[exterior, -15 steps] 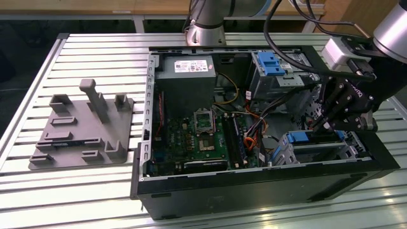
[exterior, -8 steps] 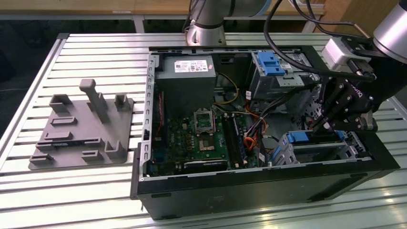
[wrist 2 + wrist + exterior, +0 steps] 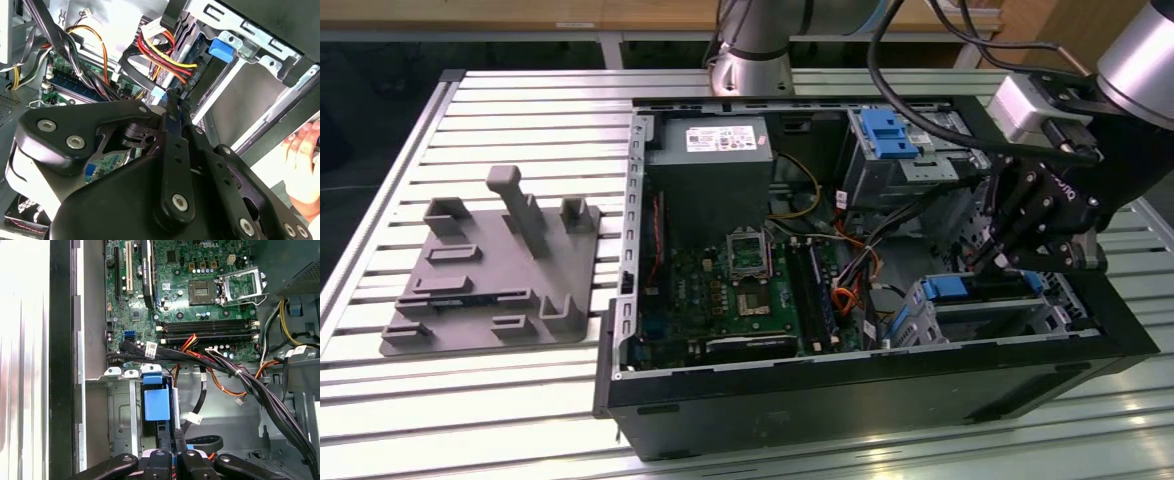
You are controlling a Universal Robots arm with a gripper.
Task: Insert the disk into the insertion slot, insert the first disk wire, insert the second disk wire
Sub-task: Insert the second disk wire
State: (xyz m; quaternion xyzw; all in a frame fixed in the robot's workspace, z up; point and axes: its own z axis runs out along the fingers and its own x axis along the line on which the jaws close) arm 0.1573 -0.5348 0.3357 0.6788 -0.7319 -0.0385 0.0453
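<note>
- The end effector [image 3: 1021, 262] hangs over the corner of an open computer case [image 3: 854, 385] at the exterior view's right, low over the drive cage.
- Its black fingers [image 3: 172, 447] come together to a narrow tip in both wrist views; they look nearly closed, pressed against a thin dark piece at the cage's mouth (whether that piece is a wire plug they grip, I cannot tell).
- The insertion slot [image 3: 927, 322], a silver sheet-metal cage, sits in that same corner of the case, against its wall at the exterior view's right.
- The disk [image 3: 977, 288] lies inside the cage, its bright blue carrier showing just under the end effector's tip; in the first wrist view the carrier's blue face [image 3: 156, 404] stands in the cage opening right beyond the fingers.
- A bundle of red, yellow and black wires [image 3: 167, 55] runs down to the cage beside the fingertips in the second wrist view.
- The green motherboard [image 3: 747, 300] fills the middle of the case, with a taller grey bay bearing a blue latch [image 3: 887, 135] at the far side.
- A grey plastic fixture [image 3: 500, 275] rests on the slatted tabletop [image 3: 494, 110], well apart from the case at the exterior view's left.
- A person's hand [image 3: 302, 162] shows at the edge of the second wrist view, outside the case wall.
</note>
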